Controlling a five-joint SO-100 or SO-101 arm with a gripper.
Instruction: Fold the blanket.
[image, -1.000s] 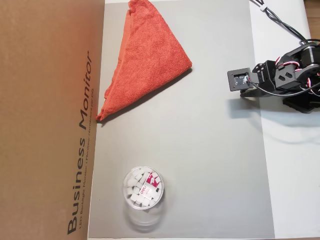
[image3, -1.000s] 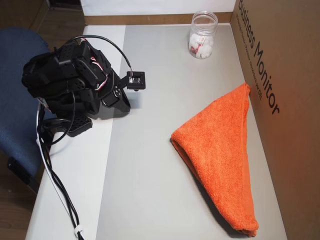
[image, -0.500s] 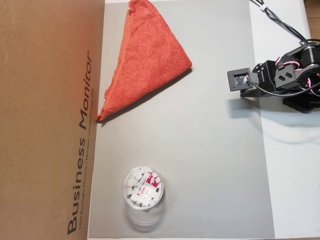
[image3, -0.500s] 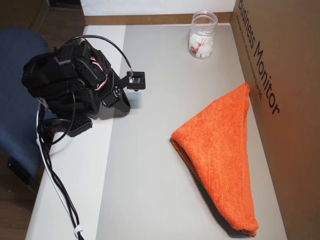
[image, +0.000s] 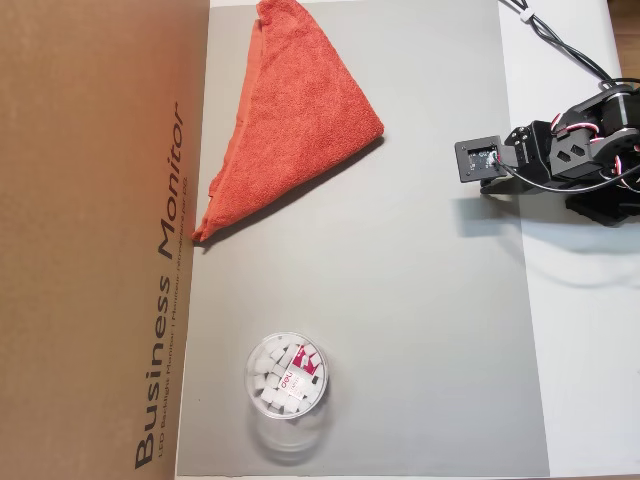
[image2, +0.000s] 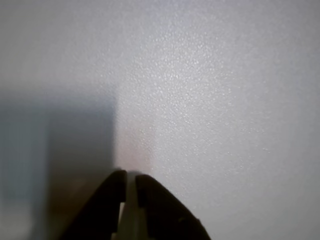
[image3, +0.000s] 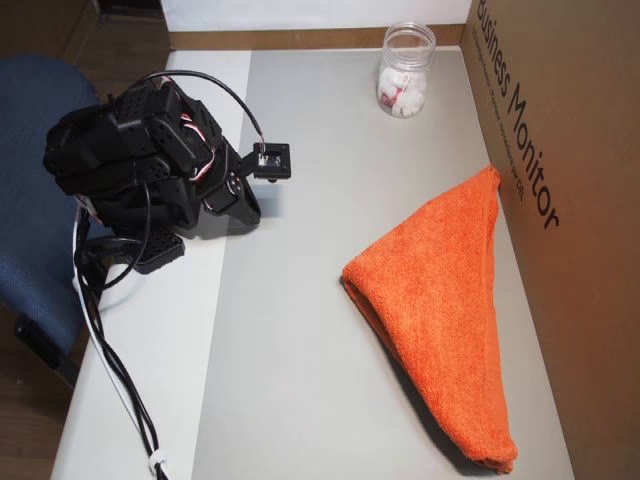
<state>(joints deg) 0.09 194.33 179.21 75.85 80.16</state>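
Two black fingers (image2: 131, 176) reach into the wrist view from the bottom edge, their tips nearly touching with only a thin slit between them and nothing held there. They point at bare grey mat (image2: 210, 100), with a dark shadow lying to their left in that view.

In both overhead views the arm (image: 580, 150) (image3: 130, 170) sits folded up on the white table (image: 590, 350) (image3: 150, 350) at the edge of the mat, its small square wrist camera board (image: 478, 159) (image3: 271, 160) jutting out over the mat edge. The fingers themselves are hidden under the arm in these two views.

Well apart from the fingers, across the mat, lies the blanket (image: 300, 120) (image3: 440, 300), an orange-red terry towel folded into a triangle. One long side runs beside the brown cardboard box (image: 100, 250) (image3: 560, 200) printed with "Business Monitor", one pointed corner touching the box wall, while the rounded folded corner points back toward the arm.

Farther along the box, also well away from the fingers and clear of the blanket, a clear round jar (image: 286, 378) (image3: 405, 70) stands upright on the mat holding small white pieces and a red-and-white label. Black cables (image3: 110, 370) trail from the arm's base over the table, and a blue chair (image3: 30, 250) sits beside it.
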